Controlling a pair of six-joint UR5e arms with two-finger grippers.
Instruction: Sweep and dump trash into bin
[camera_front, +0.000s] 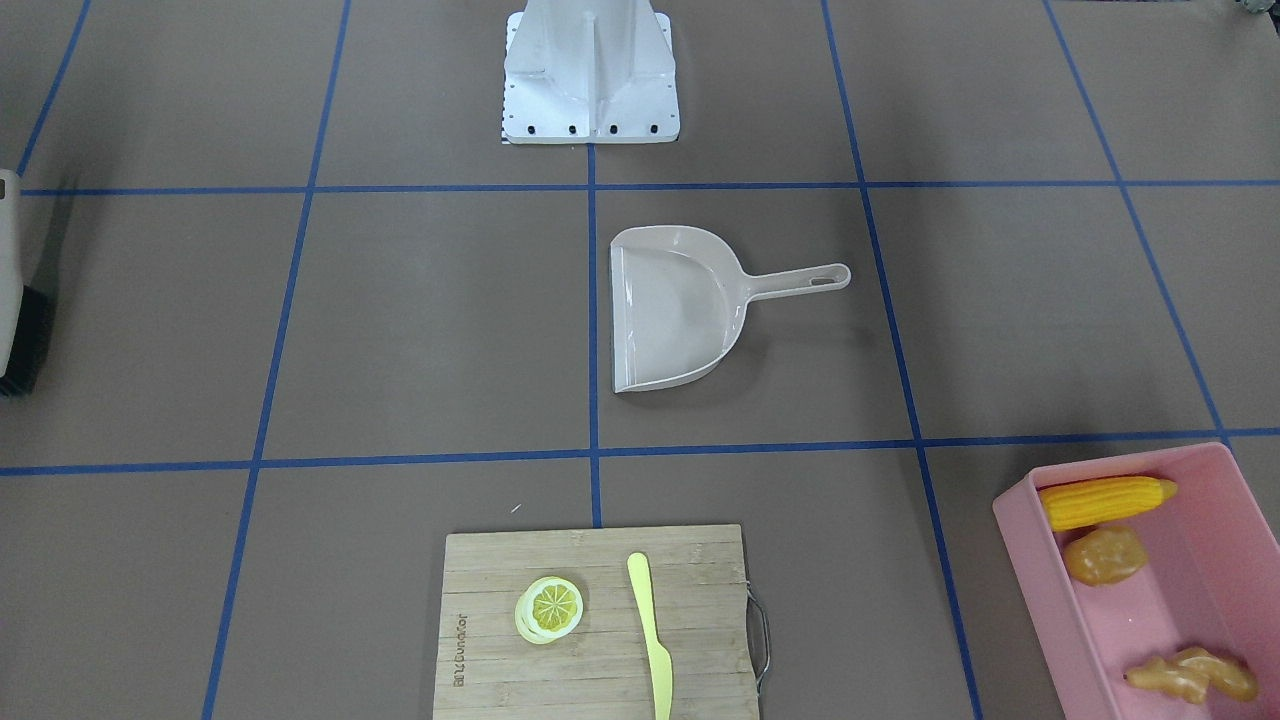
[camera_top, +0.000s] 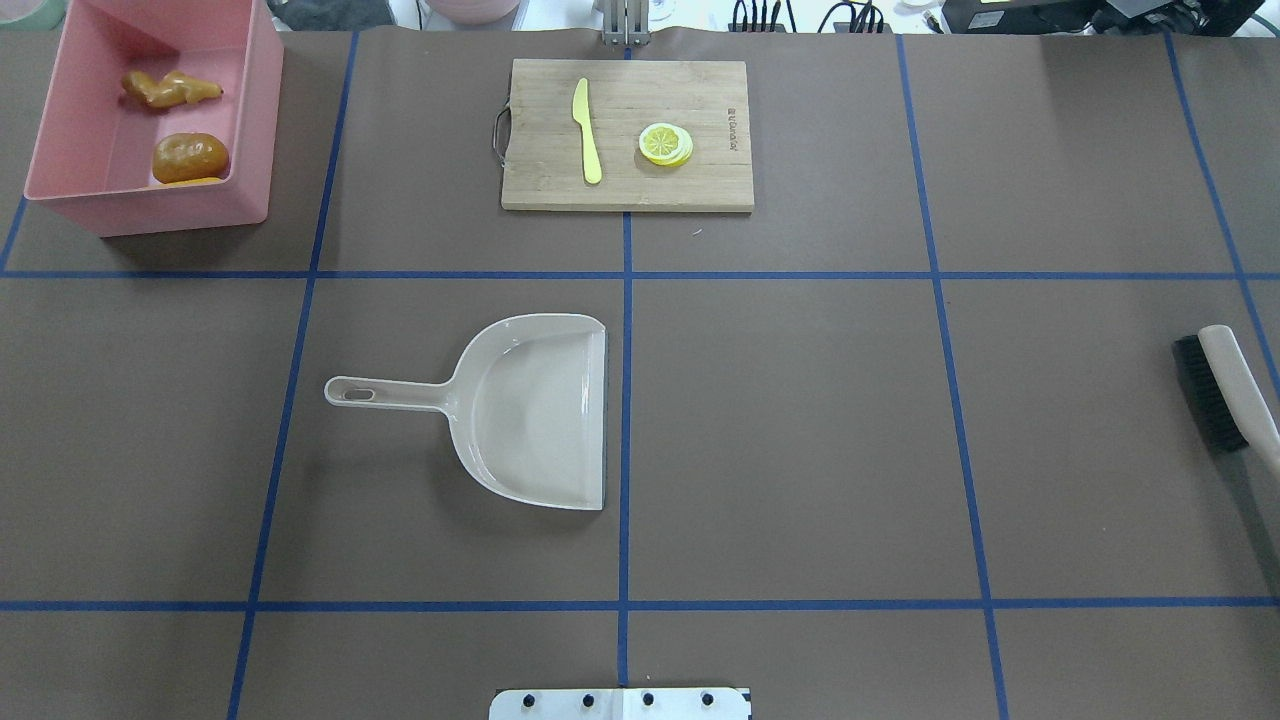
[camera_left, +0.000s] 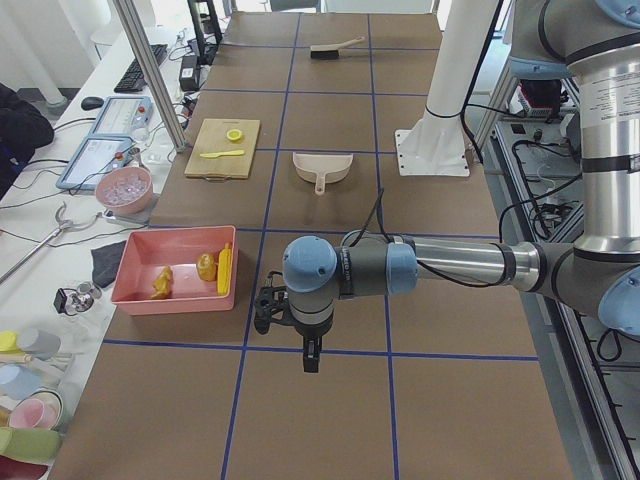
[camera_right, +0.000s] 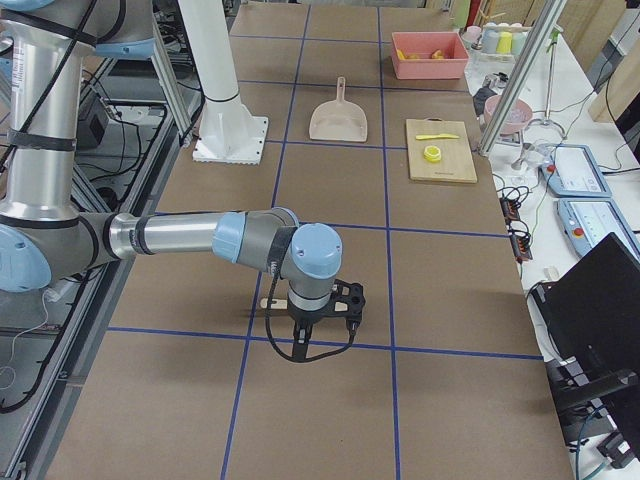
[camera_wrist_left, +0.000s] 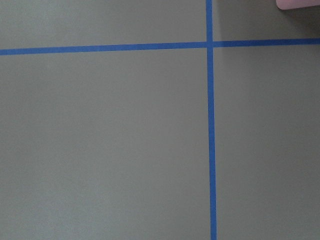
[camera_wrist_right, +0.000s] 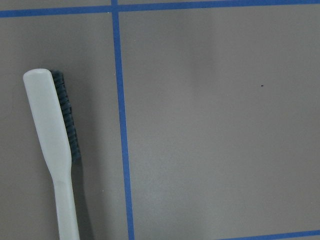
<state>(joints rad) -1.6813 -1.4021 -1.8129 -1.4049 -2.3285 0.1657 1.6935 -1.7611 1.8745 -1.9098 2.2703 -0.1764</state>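
All three pieces of trash lie inside the bin (camera_front: 1020, 520). The yellow corn cob (camera_front: 1105, 500) is against the end wall nearest the robot, the brownish-orange potato-like piece (camera_front: 1103, 556) is just beside it, and the tan knobbly ginger root (camera_front: 1190, 675) is toward the far end, apart from the other two. The bin is a tall-walled pink tub standing upright at the bench's (camera_top: 800, 420) far corner on the robot's left.

The left claw (camera_left: 311, 355) hangs above the bench on the robot's side of the bin, apart from it. It shows only in a side view, so I cannot tell whether its fingers are apart or together. Its wrist camera sees bare bench, blue tape and a pink corner.

The beige dustpan (camera_top: 540, 420) lies flat mid-bench, with its handle pointing toward the robot's left. A wooden cutting board (camera_top: 540, 170) sits at the middle of the far edge and carries a yellow knife (camera_top: 587, 130) and a lemon slice (camera_top: 665, 143).

Near the bench's right edge lies a brush (camera_top: 1225, 385) with dark bristles. The right claw (camera_right: 303, 340) hangs over it, and whether it is spread or closed cannot be told.
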